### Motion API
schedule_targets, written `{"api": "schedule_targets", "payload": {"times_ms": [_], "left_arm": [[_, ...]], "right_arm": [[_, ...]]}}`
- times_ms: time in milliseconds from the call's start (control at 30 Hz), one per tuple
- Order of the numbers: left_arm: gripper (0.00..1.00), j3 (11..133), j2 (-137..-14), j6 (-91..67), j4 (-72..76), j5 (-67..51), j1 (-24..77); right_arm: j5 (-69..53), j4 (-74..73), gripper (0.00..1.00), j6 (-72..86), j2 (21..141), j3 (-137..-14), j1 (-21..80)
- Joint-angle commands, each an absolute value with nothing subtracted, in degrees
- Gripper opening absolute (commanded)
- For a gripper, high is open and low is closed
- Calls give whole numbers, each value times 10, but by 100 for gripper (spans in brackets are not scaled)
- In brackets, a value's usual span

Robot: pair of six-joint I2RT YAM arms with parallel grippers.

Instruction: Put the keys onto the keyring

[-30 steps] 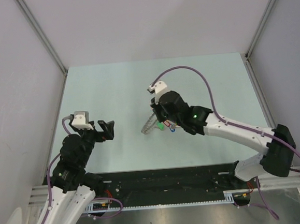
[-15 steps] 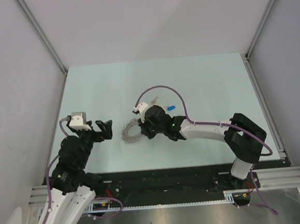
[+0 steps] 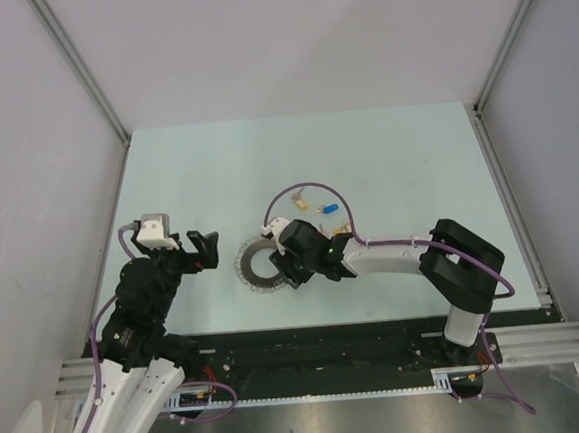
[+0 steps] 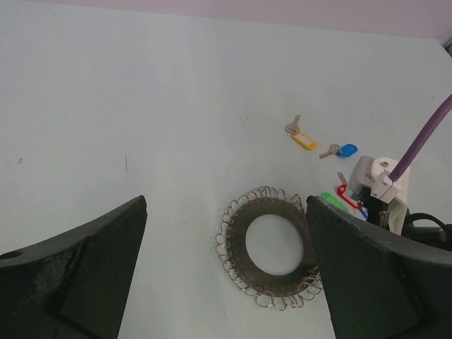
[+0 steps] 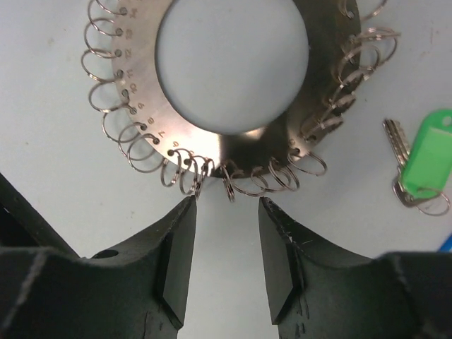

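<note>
Since a second ago the right arm (image 3: pixel 393 256) has folded nearer, and the keyring (image 3: pixel 257 265), then tilted up at its hand, now lies flat on the desk (image 3: pixel 385 149). At the ring's right rim the right hand (image 5: pixel 227 212) has its fingers slightly apart, tips just short of the loops, holding nothing. Just beside lies the green-tagged key (image 5: pixel 424 164), with the yellow-tagged key (image 4: pixel 304 140) and blue-tagged key (image 4: pixel 346 150) farther off. To the left, the left hand (image 4: pixel 226 272) gapes wide, empty

A pale green table (image 3: pixel 385 159) carries the keyring (image 4: pixel 240 244), lying flat near its middle. Farther out, well apart from the ring, a yellow key (image 4: pixel 299 135) and a blue key (image 4: pixel 340 150) lie near each other. A green key (image 5: pixel 424 166) and a partly hidden red key (image 4: pixel 345 191) lie just beside the ring's edge
</note>
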State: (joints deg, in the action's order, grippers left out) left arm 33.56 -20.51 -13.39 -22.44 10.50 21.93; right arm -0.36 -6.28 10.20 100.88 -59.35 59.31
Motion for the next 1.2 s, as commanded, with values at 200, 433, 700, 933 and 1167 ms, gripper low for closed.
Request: {"api": "schedule_targets", "payload": {"times_ms": [200, 433, 700, 933, 1167], "left_arm": [[100, 358, -214, -121, -217, 90, 209], [100, 358, -214, -120, -217, 89, 208], [100, 357, -214, -120, -216, 83, 207], [100, 357, -214, -120, -215, 79, 207], [100, 356, -214, -120, -214, 76, 207]], "right_arm": [[62, -121, 44, 160, 938, -599, 613], [55, -121, 34, 220, 950, -603, 606], [24, -94, 28, 272, 983, -603, 601], [13, -78, 25, 291, 1005, -603, 592], [9, -66, 23, 297, 1019, -603, 586]]}}
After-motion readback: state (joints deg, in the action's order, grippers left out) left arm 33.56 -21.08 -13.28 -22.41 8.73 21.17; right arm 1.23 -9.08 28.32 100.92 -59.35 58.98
